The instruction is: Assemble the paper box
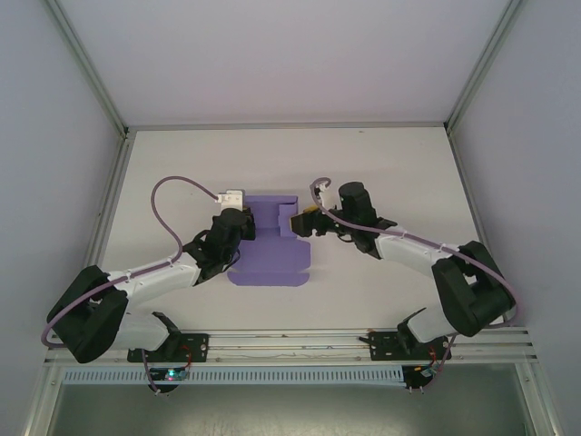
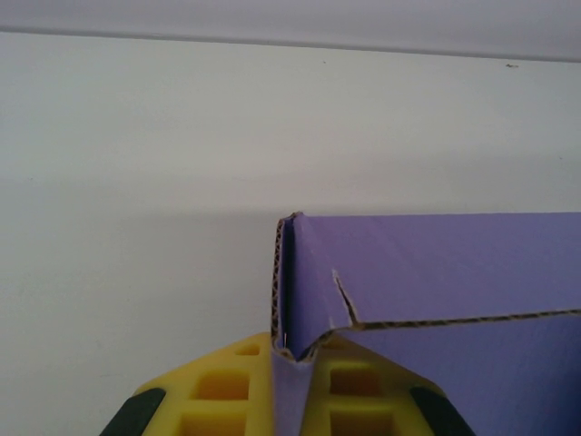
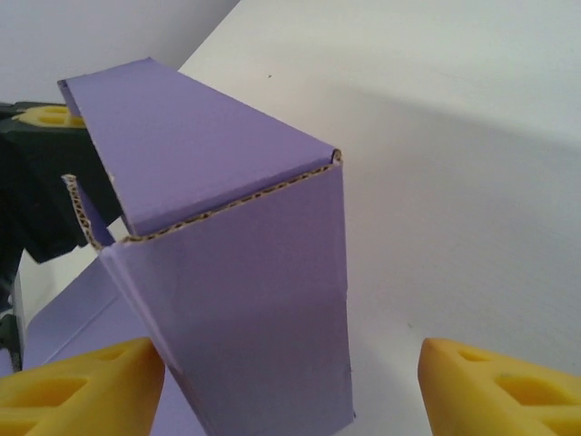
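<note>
The purple paper box (image 1: pixel 272 259) lies partly folded on the white table (image 1: pixel 390 163), its near part flat and its far panels raised. My left gripper (image 1: pixel 245 222) sits at the sheet's left edge. In the left wrist view its yellow fingers (image 2: pixel 227 386) are shut on an upright corrugated flap (image 2: pixel 289 300) of the box. My right gripper (image 1: pixel 306 219) is at the raised right panel. In the right wrist view it (image 3: pixel 290 386) stands open, with the upright purple panel (image 3: pixel 245 291) between its fingers, close to the left finger (image 3: pixel 82 386) and well apart from the right one.
Grey walls with metal frame posts (image 1: pixel 109 109) close in the table on the left, back and right. A rail (image 1: pixel 300 343) with both arm bases runs along the near edge. Bare white tabletop lies behind and to both sides of the box.
</note>
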